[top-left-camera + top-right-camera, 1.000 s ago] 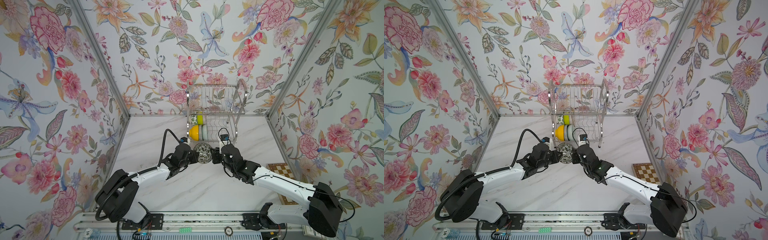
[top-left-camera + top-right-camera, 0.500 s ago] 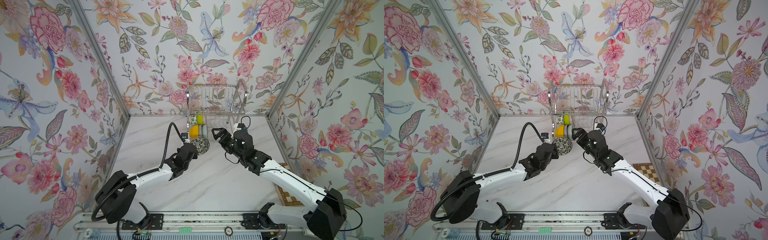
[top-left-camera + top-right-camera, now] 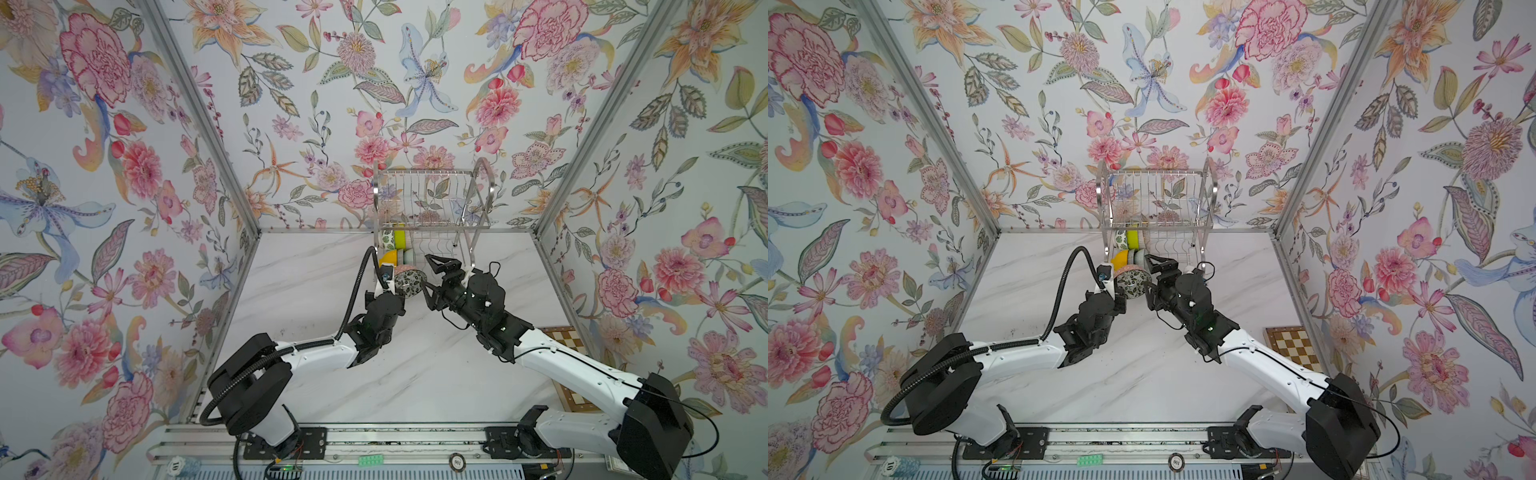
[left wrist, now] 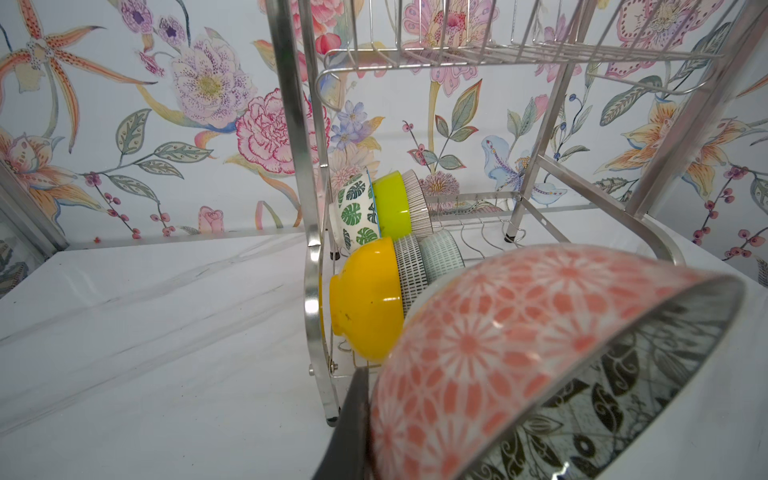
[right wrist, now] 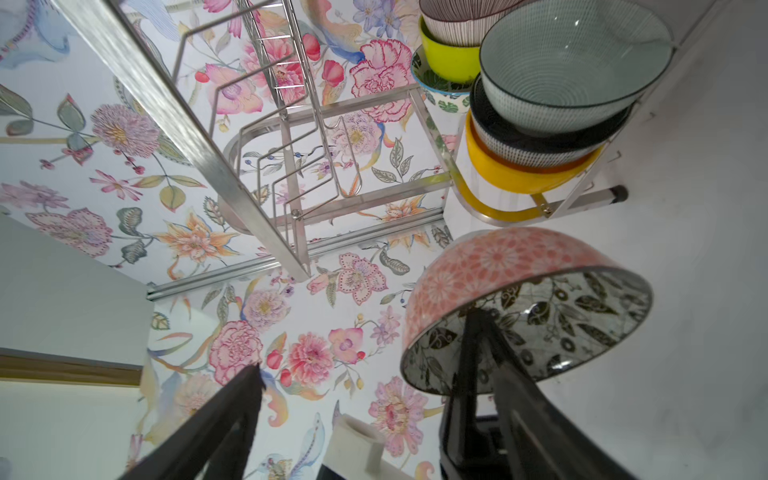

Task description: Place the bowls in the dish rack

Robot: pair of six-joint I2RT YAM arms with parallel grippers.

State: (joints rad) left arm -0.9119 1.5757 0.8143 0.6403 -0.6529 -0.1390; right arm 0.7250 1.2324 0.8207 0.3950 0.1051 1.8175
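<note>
My left gripper (image 3: 395, 291) (image 3: 1120, 293) (image 4: 368, 399) is shut on the rim of a bowl (image 3: 409, 282) (image 3: 1133, 284) (image 4: 519, 353) (image 5: 498, 270), pink-patterned outside with dark leaves inside. It holds the bowl tilted just in front of the dish rack (image 3: 482, 174) (image 3: 1212, 183) (image 4: 291, 124) (image 5: 166, 104). The lower tier holds an orange-yellow bowl (image 4: 365, 299), a speckled bowl (image 4: 409, 266), a celadon bowl (image 4: 440, 253) (image 5: 573, 62), a leaf-print bowl (image 4: 355, 208), a lime bowl (image 4: 390, 203) and a striped bowl (image 4: 417, 199). My right gripper (image 3: 427, 272) (image 3: 1147, 272) (image 5: 365, 349) stands open beside the held bowl's mouth.
A wooden chessboard (image 3: 561, 336) (image 3: 1293, 347) lies against the right wall. Floral walls close in the marble table (image 3: 311, 291) on three sides. The rack's upper tier (image 4: 519, 50) overhangs the lower one.
My right gripper let go of the bowl, opened, swung off toward the rack, then came back beside the bowl. My left gripper carried the bowl up toward the rack's front.
</note>
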